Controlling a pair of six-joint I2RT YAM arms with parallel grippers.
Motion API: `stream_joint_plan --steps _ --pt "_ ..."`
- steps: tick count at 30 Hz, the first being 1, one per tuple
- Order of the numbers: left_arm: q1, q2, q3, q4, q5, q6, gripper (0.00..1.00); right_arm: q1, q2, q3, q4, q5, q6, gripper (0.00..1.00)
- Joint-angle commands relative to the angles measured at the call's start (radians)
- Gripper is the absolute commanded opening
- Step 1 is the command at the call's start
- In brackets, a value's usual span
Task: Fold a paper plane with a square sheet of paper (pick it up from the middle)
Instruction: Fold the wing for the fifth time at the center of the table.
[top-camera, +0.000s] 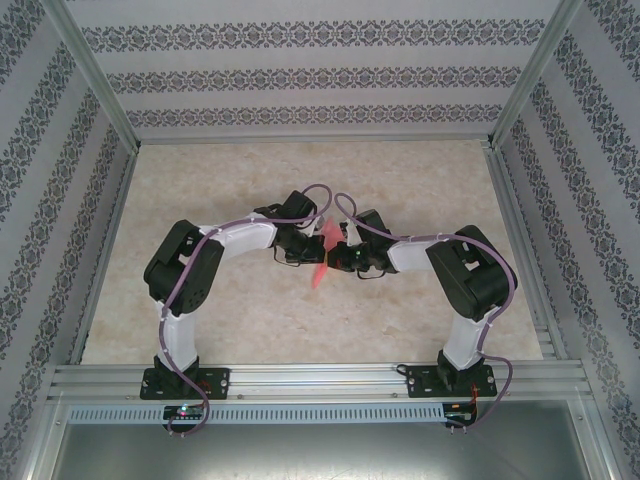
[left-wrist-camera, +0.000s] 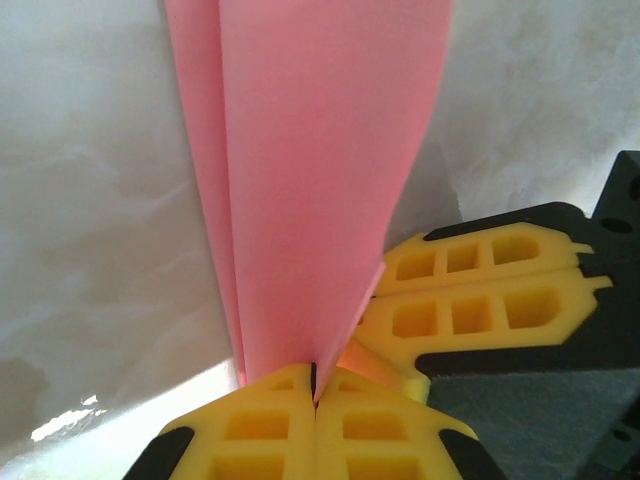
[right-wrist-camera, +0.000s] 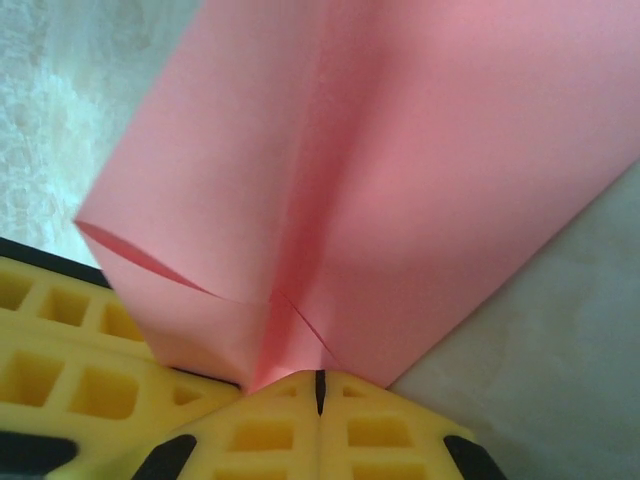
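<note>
Top external view: left gripper (top-camera: 310, 250) and right gripper (top-camera: 340, 256) both pinch the half-folded paper plane (top-camera: 320, 273), nearly touching. Any pull apart looks likely to rip it or pop creases.

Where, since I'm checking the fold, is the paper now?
Top view: the folded paper is mid-table, pinched between the left gripper and the right gripper.

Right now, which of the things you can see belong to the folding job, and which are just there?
Part of the job:
- pink paper, already creased and folded
- left gripper, shut on the paper's lower edge
- right gripper, shut on the same paper

Just surroundings:
- marble-patterned table top
- patterned walls
- aluminium rail at the near edge
</note>
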Motion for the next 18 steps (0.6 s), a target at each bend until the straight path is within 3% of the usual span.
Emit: stream_joint_plan --steps 1,18 --pt "-0.022 0.025 0.008 0.016 0.022 -0.016 0.05 -0.017 0.004 -0.039 -0.049 0.026 0.015 0.00" --pt "-0.015 0.066 -0.032 0.088 -0.008 -0.067 0.06 -0.041 -0.024 -0.088 0.084 -0.039 0.098 0.00"
